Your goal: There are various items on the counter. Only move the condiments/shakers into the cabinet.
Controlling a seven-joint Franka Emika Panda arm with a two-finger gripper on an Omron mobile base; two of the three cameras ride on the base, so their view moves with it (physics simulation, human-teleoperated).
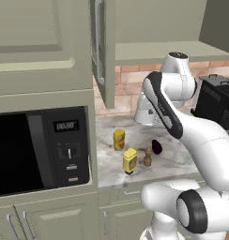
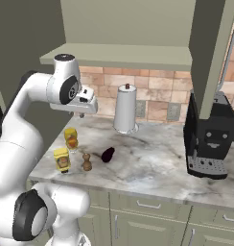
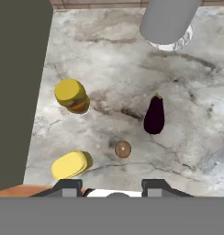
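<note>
Eggplant (image 3: 154, 115) lies beside pepper shaker (image 3: 123, 149), paper-towel roll (image 2: 126, 108) behind

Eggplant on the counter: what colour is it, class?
Dark purple, almost black; the eggplant shows best in the hand view.

Brick backsplash (image 2: 152, 91) behind, black microwave (image 1: 41, 150) at left, coffee machine (image 2: 207, 144) at right, low cabs w/ small handles.
</note>
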